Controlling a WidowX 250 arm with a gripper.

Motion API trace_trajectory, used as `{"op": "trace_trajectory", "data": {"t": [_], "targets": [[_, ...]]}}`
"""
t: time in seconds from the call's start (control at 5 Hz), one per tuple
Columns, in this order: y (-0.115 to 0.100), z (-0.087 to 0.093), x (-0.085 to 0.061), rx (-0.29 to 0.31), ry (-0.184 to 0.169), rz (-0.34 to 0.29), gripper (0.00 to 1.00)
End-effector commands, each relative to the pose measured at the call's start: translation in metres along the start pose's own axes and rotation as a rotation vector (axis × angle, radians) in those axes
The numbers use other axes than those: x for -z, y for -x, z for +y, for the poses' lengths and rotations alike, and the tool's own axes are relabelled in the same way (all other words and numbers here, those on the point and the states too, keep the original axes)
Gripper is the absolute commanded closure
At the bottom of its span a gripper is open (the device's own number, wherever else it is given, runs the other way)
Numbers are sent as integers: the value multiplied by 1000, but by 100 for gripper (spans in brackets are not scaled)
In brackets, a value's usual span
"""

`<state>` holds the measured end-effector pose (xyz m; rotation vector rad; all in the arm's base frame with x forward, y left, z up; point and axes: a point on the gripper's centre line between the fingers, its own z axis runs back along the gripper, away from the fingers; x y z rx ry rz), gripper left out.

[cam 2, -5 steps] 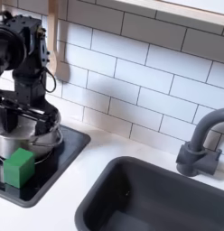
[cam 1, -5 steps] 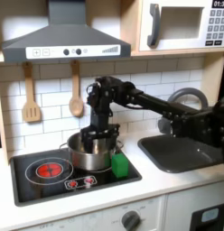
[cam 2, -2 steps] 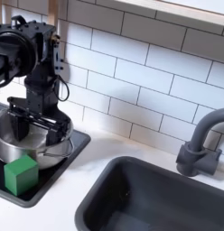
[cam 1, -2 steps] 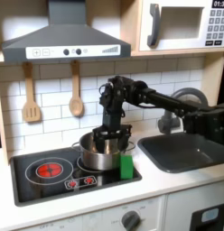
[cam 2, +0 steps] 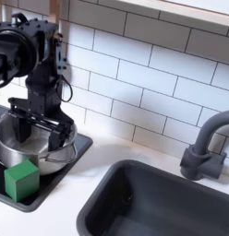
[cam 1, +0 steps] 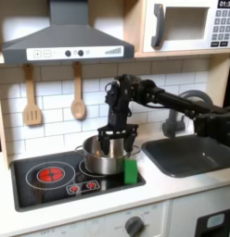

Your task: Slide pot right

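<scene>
The shiny silver pot (cam 1: 105, 158) sits on the black stove top (cam 1: 33, 190), over the right burner in the first exterior view. In the second exterior view the pot (cam 2: 22, 146) lies at the left edge. My gripper (cam 1: 116, 140) points straight down into the pot. Its fingers look spread apart, with the tips lowered into the pot, so it reads as open (cam 2: 42, 135). Nothing is clamped between them. A small green block (cam 1: 130, 170) stands against the pot's front right side and shows too in the second exterior view (cam 2: 21, 181).
A red-glowing burner (cam 1: 54, 173) lies left of the pot. A dark sink (cam 1: 187, 155) with a grey faucet (cam 2: 203, 146) lies right of the stove. A wooden spatula (cam 1: 31, 100) and spoon (cam 1: 78, 96) hang on the tiled wall.
Pot, gripper and green block have shifted toward the first exterior view's right, off the stove's middle and closer to the sink. Since 0.4 s ago they have barely moved.
</scene>
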<state>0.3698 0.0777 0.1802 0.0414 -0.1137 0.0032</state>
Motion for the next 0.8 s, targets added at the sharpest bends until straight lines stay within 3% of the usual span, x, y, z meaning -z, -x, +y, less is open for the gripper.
{"op": "trace_trajectory", "data": {"t": [0.0,0.2,0.6], "targets": [[8,-3,-32,13,11,-77,0],[21,-5,-45,35,-23,-125,0],[22,-5,-52,29,-19,-142,0]]}}
